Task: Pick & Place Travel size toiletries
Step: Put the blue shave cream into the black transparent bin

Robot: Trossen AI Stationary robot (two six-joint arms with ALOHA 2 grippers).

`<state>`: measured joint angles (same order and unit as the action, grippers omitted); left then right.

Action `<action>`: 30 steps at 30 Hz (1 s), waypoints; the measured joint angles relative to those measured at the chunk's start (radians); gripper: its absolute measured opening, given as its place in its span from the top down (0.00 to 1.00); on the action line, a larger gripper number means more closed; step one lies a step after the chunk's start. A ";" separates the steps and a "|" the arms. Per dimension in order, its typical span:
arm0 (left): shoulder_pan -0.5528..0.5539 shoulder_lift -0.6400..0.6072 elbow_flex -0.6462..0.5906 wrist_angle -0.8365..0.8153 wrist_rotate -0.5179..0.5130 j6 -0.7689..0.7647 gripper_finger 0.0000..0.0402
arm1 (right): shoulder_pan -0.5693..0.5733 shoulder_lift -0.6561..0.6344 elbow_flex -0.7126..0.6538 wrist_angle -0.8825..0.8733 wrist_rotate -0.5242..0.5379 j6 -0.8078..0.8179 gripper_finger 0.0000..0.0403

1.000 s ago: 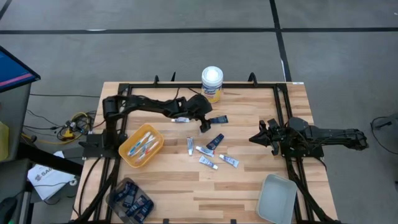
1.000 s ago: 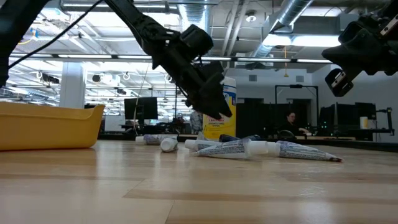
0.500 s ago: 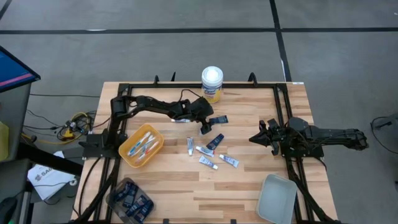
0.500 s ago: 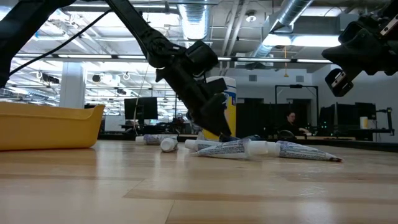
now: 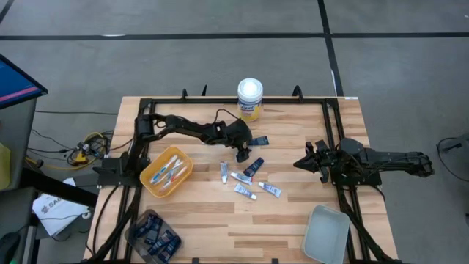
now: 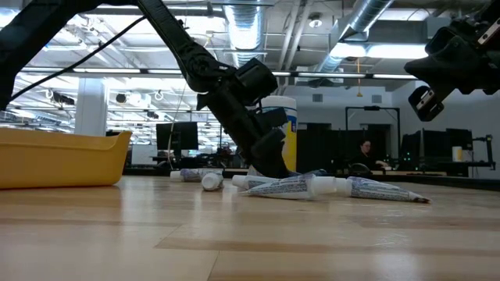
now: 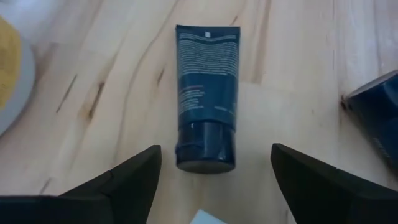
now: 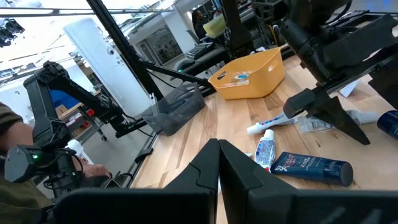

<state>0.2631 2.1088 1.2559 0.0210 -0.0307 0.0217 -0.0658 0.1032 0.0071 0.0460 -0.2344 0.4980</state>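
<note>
Robotics lab, exposed ceiling ducts (image 6: 367,23), monitors (image 6: 176,134), wooden workbench (image 5: 293,220)

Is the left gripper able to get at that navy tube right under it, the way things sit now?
Probably yes. The left gripper is open astride the navy tube, which lies on bare table.

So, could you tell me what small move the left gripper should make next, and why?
Probably a short, straight descent. The left gripper is open, and in its wrist view the dark navy tube lies flat on the table, cap end centred in the gap, with both fingers apart from it. Lowering first, then closing, should catch it. The right gripper waits, shut.
</note>
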 joint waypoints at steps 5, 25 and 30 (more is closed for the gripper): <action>0.004 0.000 0.000 0.003 -0.011 0.016 0.37 | 0.000 0.000 0.000 0.000 0.000 0.000 1.00; 0.005 0.000 0.000 0.012 0.002 0.102 0.70 | 0.000 0.000 0.000 0.000 0.000 0.000 1.00; 0.001 -0.001 0.000 0.013 0.001 0.095 0.69 | 0.000 0.000 0.000 0.000 0.000 0.000 1.00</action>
<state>0.2643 2.1081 1.2556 0.0336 -0.0302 0.1171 -0.0662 0.1032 0.0074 0.0460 -0.2344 0.4980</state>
